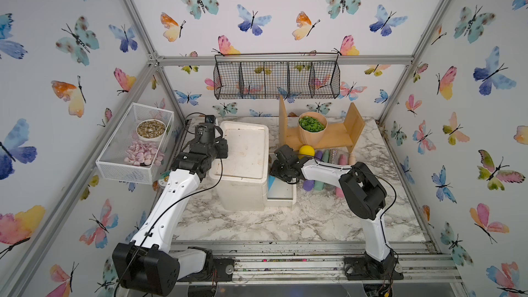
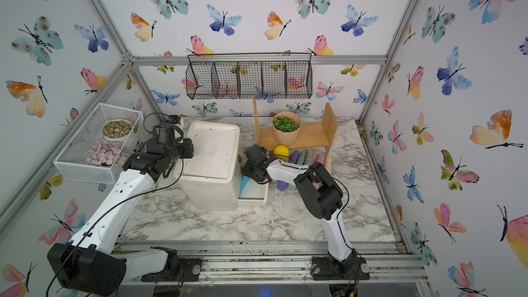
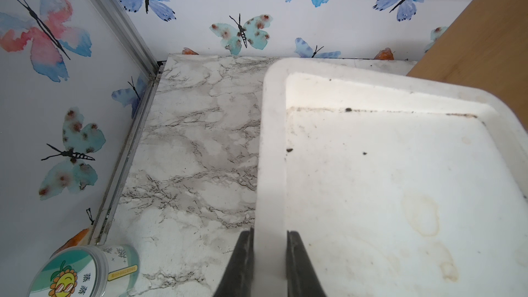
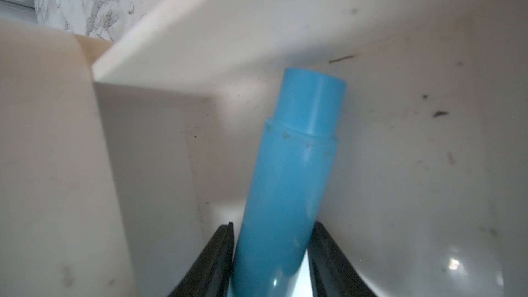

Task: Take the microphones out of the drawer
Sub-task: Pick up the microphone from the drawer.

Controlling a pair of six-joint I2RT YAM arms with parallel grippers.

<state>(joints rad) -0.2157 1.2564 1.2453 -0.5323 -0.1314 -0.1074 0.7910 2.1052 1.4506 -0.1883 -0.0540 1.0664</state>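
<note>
The microphone point(image 4: 288, 172) shows as a smooth blue cylinder lying inside the white drawer point(image 4: 400, 152). My right gripper point(image 4: 271, 230) reaches down into the drawer and is shut on the microphone, with a black finger on either side of its handle. In both top views the drawer point(image 1: 281, 202) point(image 2: 253, 202) stands pulled out from the right side of the white drawer unit point(image 1: 243, 152) point(image 2: 211, 150), and my right gripper point(image 1: 275, 177) point(image 2: 248, 177) covers most of its inside. My left gripper point(image 3: 270, 235) point(image 1: 221, 157) is shut on the unit's raised top rim point(image 3: 271, 152).
A wooden shelf point(image 1: 334, 138) with a potted green plant point(image 1: 311, 124) stands behind the drawer. A yellow ball point(image 1: 306, 150) and several pastel cylinders point(image 1: 328, 157) lie beside my right arm. A jar point(image 3: 85, 272) stands left of the unit. A white mesh tray point(image 1: 134, 144) and a wire basket point(image 1: 277, 77) hang on the walls.
</note>
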